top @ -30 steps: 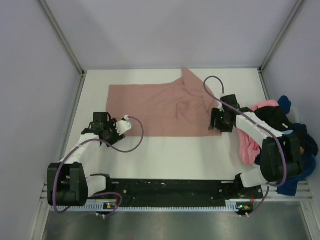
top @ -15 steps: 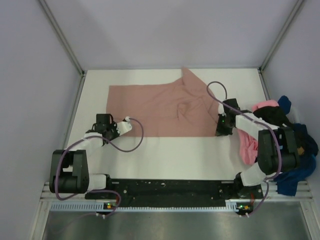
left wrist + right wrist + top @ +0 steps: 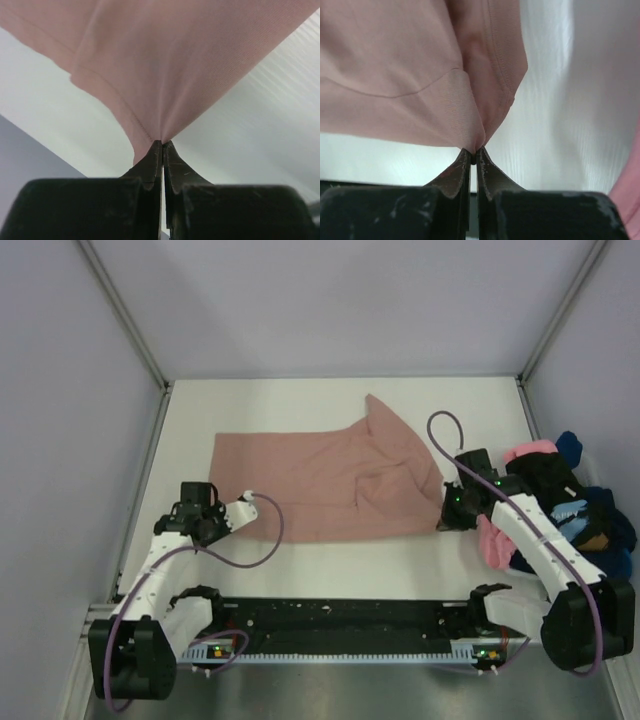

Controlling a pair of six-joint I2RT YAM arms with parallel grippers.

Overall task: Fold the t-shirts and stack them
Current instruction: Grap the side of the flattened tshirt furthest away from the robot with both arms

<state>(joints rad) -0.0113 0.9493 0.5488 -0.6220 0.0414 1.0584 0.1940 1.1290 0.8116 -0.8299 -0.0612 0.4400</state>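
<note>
Both your left gripper (image 3: 162, 146) and right gripper (image 3: 474, 151) pinch near-side corners of the limp, light dusty rose-pink cloth t-shirt (image 3: 320, 475); expect sagging between them.

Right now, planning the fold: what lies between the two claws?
Only the rose shirt, spanning from left claw to right claw; the top view shows it.

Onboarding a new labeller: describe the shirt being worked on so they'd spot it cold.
On the white table, look between the two arms. The dusty rose-pink t-shirt lies spread there, near corners pinched in the left gripper and right gripper. Unlike the heap of shirts (bright pink, black, blue) at the right edge, it alone is laid out.
</note>
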